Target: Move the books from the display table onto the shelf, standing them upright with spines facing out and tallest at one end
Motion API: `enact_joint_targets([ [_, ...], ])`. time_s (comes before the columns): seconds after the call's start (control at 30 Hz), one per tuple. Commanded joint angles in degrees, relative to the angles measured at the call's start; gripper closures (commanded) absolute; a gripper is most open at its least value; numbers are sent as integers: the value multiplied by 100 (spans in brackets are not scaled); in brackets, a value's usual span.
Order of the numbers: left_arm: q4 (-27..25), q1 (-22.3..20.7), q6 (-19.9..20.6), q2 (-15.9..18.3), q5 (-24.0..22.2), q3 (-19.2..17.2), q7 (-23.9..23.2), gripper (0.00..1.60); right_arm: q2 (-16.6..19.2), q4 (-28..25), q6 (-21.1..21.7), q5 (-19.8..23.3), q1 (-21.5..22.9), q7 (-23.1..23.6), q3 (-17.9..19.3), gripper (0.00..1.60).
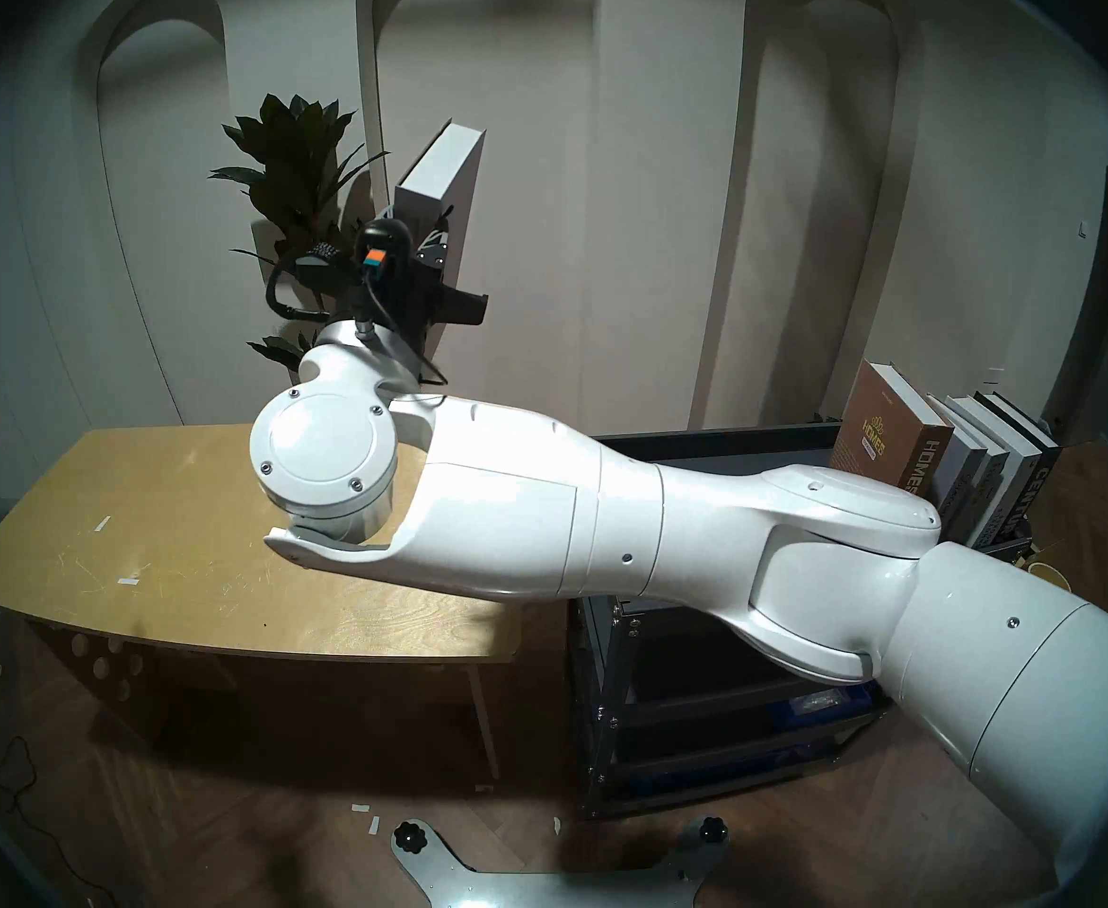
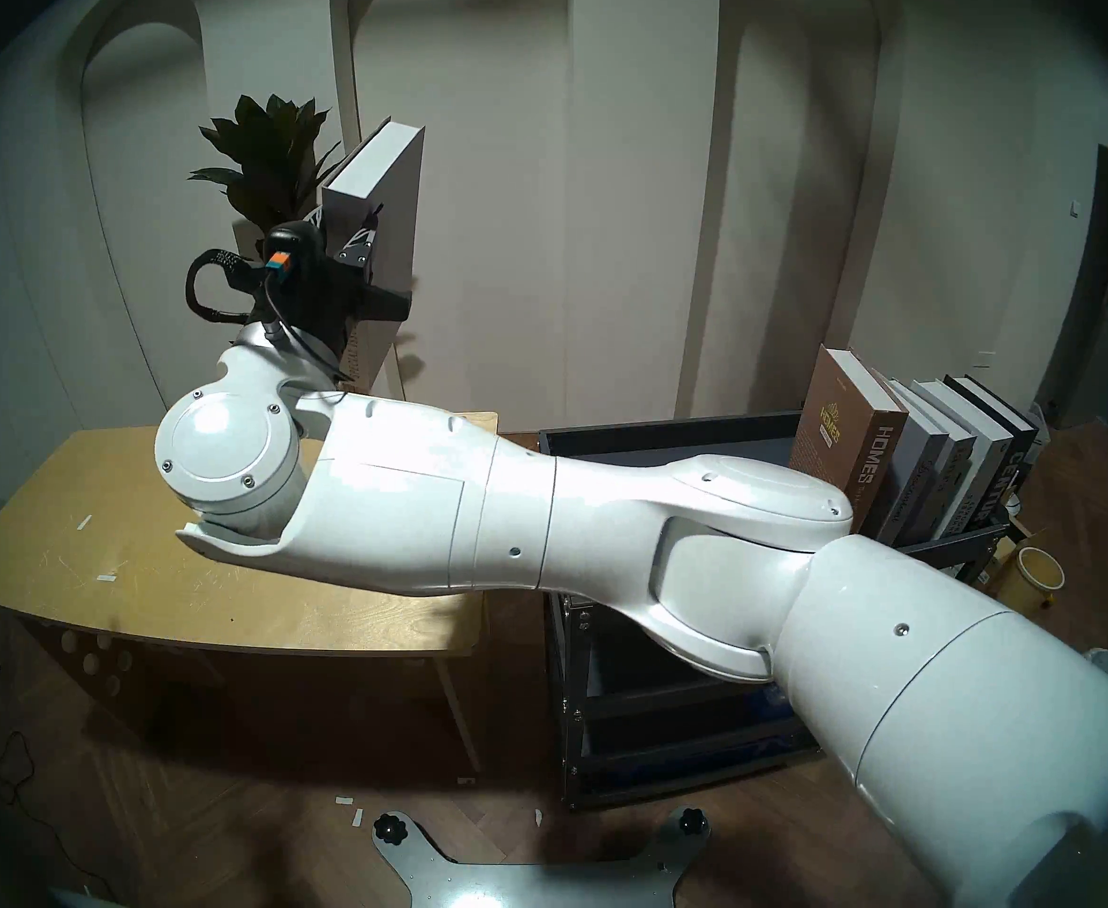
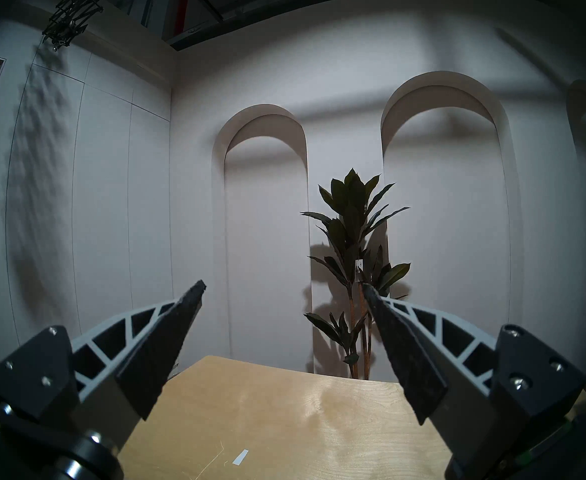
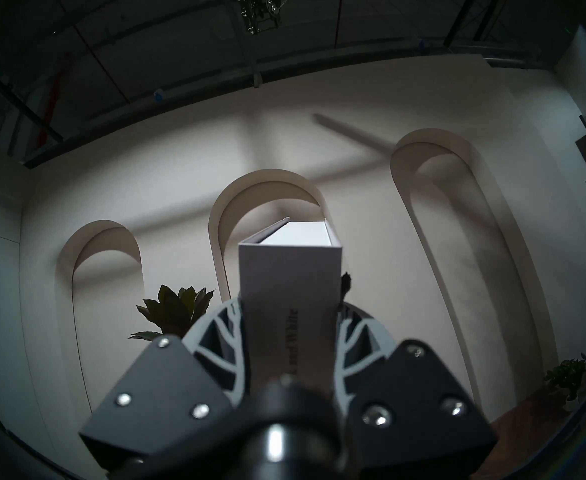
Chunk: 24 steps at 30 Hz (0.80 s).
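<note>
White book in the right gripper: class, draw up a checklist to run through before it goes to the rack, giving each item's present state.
1. Right gripper shut on white book: ok.
2. Book clear of display table: ok.
3. Free tray space left of brown HOMES book on the shelf: ok.
4. Shelved books upright: ok.
5. Left gripper open, empty: ok.
6. Tallest-at-end order: cannot tell.

I'm seeing a dim room with overhead light glaring off the white arm (image 1: 538, 513). Long shadows streak the wall (image 3: 354, 88). Fisheye edges go dark, and the right wrist view's foreground is blurred.
</note>
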Motion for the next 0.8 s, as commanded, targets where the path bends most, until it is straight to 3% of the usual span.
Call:
enact_joint_targets([
  [0.0, -26, -44, -22, 56, 3, -76, 11, 0, 638, -701, 390, 106, 136, 33, 111, 160],
  [0.3, -19, -55, -21, 52, 4, -74, -6, 0, 1165, -1336, 982, 530, 127, 99, 176, 160],
  [0.47, -15, -60, -21, 48, 5, -72, -17, 0, 1647, -1921, 1358, 813, 197, 188, 215, 160],
  [0.5, -14, -60, -21, 48, 5, -71, -18, 0, 1527, -1787, 1386, 830, 214, 170, 269, 160],
  [0.53, -14, -61, -21, 47, 5, -71, -20, 0, 1753, -2032, 1471, 905, 237, 197, 279, 160],
  [0.77, -9, -69, -20, 41, 6, -68, -35, 0, 2266, -2695, 1969, 1382, 236, 230, 521, 160],
])
